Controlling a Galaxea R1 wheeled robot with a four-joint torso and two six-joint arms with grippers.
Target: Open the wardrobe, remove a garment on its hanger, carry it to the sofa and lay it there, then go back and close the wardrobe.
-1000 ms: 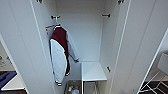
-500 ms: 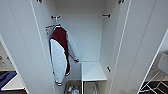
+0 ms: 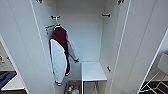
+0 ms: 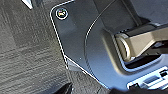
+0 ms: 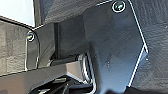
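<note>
The wardrobe stands right in front of me with both white doors swung wide, the left door and the right door framing its white inside. A maroon jacket with white sleeves hangs on an orange-brown hanger from a hook on the left inner wall. Another hook on the right inner wall is bare. A dark edge of my left gripper hangs over grey carpet beside my base, and my right gripper likewise.
A low white shelf unit fills the wardrobe's lower right, with a box of small items on the floor beside it. A white chair stands past the right door. Something blue lies low at the left.
</note>
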